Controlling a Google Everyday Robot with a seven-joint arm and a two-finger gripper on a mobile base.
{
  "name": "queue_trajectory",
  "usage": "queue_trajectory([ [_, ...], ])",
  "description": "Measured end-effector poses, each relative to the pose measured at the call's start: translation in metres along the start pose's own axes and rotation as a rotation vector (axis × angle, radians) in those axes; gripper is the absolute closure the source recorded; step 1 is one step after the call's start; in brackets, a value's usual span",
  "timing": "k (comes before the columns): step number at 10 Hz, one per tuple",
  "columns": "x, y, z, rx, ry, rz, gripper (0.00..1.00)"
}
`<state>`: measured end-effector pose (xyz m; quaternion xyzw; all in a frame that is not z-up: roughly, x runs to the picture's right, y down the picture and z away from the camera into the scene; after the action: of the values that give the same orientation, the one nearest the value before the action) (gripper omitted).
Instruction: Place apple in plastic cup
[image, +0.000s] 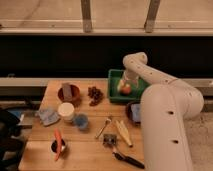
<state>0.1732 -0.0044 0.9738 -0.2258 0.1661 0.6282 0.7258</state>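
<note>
Orange-yellow apple (126, 89), round and ball-like, in the green tray (114, 86).
Your gripper (125, 84) sits right at it; you cannot tell its grip. The bluish cup (80, 120) stands well apart.

Matt wooden table (85, 148); tool (125, 84) over plastic tray (114, 88)

Lab-like test bench: cluttered wooden table (85, 150), robot gripper (125, 86) at green bin (114, 82).

The gripper (125, 84) is beside apple (126, 90) in green tray (113, 81).
</note>
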Motion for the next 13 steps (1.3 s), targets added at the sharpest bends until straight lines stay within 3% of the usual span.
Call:
queue_trajectory([
  [2, 0.002, 0.003, 0.011, -0.024, 0.015, 0.015, 0.32],
  [6, 0.002, 0.009, 0.016, -0.087, 0.000, 0.022, 0.72],
  [8, 0.003, 0.011, 0.010, -0.101, -0.015, 0.018, 0.92],
  [10, 0.003, 0.012, -0.013, -0.095, -0.038, 0.002, 1.00],
  [13, 0.014, 0.020, -0.075, -0.078, -0.078, -0.056, 1.00],
])
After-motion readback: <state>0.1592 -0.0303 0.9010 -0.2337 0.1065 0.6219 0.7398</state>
